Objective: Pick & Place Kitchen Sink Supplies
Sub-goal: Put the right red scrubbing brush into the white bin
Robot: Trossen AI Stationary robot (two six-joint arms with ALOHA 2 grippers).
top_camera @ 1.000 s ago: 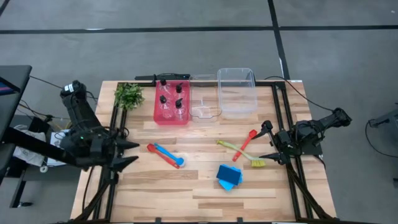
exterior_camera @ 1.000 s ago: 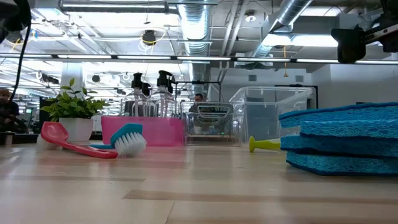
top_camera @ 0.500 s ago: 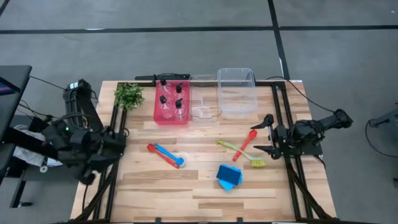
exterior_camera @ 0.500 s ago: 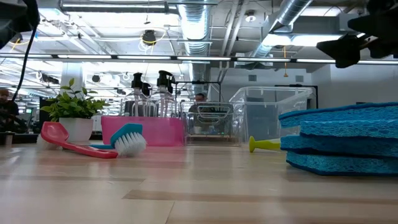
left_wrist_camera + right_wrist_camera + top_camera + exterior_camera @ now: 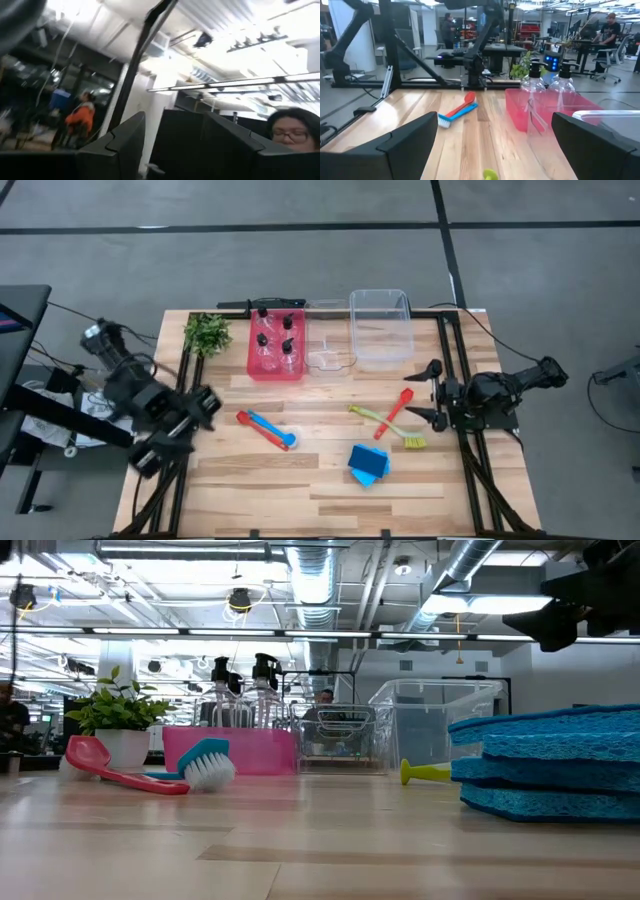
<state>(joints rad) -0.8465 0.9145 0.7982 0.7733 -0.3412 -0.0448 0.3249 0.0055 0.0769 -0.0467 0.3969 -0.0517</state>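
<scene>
Blue sponges [image 5: 368, 464] untouched at lower centre; right gripper [image 5: 424, 390] wide open and empty, left gripper [image 5: 196, 425] swung away, part-open, nothing grasped yet.

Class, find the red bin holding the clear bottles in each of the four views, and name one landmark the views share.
High view: red bin at the table's far edge, left of centre, beside the leafy plant.
Low view: red bin in the background, left of centre.
Left wrist view: not in it.
Right wrist view: red bin at right.
Shared landmark: the blue brush.
</scene>
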